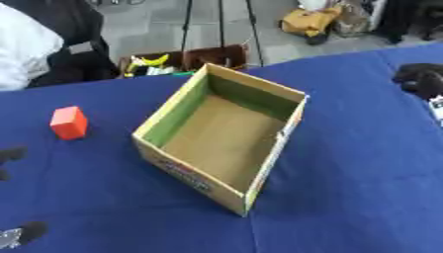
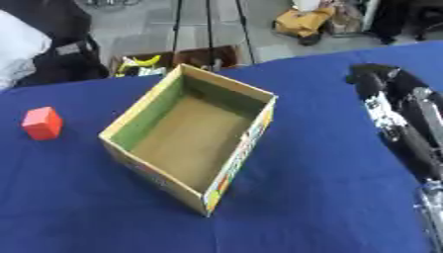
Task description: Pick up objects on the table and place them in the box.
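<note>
Where blue cloth covers the worktop [image 1: 363,163]: two task things in view, box and block, well apart.

Box: open cardboard box [image 1: 227,136], centre of the view, set askew, one corner toward 6 o'clock, another toward 12. Inside walls greenish on the 10 o'clock side, brown floor. Nothing seen inside. Printed colour on the outer wall facing 7 o'clock, lettering not legible.

Block: red block [image 1: 68,122], at 9 o'clock from the box, resting on the cloth, near but not touching the box.

Right robot hand: right robot hand [image 2: 374,79], in at 3 o'clock along the right edge, black and silver arm trailing toward 5 o'clock. Dark hand bunched at the arm's far end, above or on the cloth, well clear of the box. Fingers: cannot tell whether spread or pressed together. Holding nothing that can be made out.

Left robot hand: left robot hand [image 1: 10,155], only dark tips showing at the left edge, 9 o'clock, below the block. Another dark and silver part at 7 o'clock. State of fingers: cannot tell.

Beyond the worktop: second carton [image 1: 186,62] with yellow and green contents on the floor at 12 o'clock; tripod legs [image 1: 219,24] behind it.
</note>
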